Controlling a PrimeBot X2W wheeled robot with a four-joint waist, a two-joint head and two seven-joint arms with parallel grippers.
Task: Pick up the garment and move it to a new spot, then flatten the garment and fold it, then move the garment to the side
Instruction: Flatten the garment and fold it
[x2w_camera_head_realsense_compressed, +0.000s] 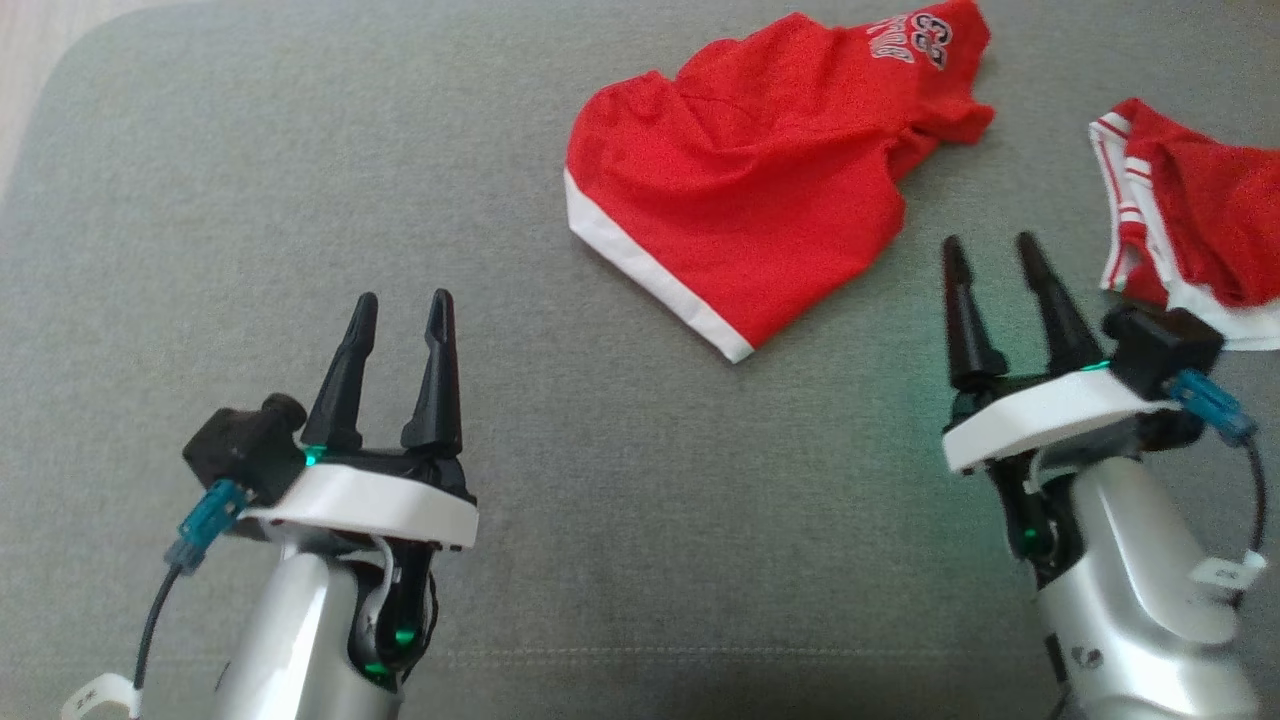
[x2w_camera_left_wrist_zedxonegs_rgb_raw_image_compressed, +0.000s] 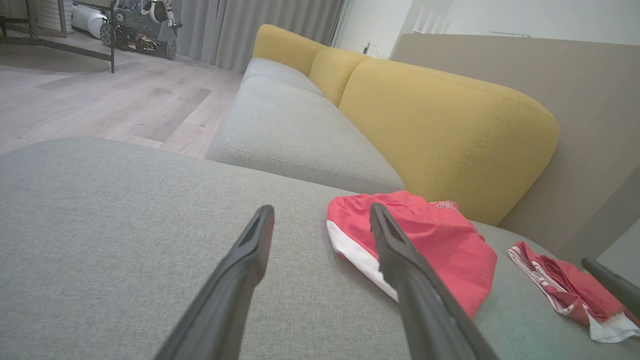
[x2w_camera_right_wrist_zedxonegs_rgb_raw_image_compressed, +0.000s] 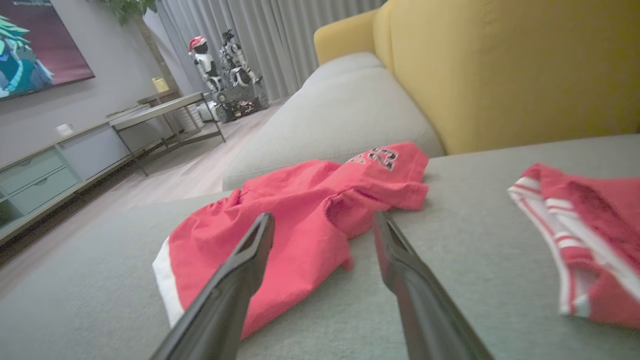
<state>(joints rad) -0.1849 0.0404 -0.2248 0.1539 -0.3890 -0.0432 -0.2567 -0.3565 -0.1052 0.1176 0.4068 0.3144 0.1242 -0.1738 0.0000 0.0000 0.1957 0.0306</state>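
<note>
Grey sofa seat carries the crumpled red garment (x2w_camera_head_realsense_compressed: 750, 190) ahead, its long axis slanting from white hem toward the far right, nearer the right claw (x2w_camera_head_realsense_compressed: 990, 245) than the left claw (x2w_camera_head_realsense_compressed: 403, 305), both spread and empty.

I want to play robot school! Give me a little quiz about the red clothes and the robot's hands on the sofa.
1. True or false: the left gripper is holding the red shorts.
2. Which one is closer to the striped red garment? A) the left gripper B) the right gripper
3. Fill in: the band along the hem of the red shorts is ____.

Key: 1 false, both grippers are open and empty. 2 B. 3 white.
</note>
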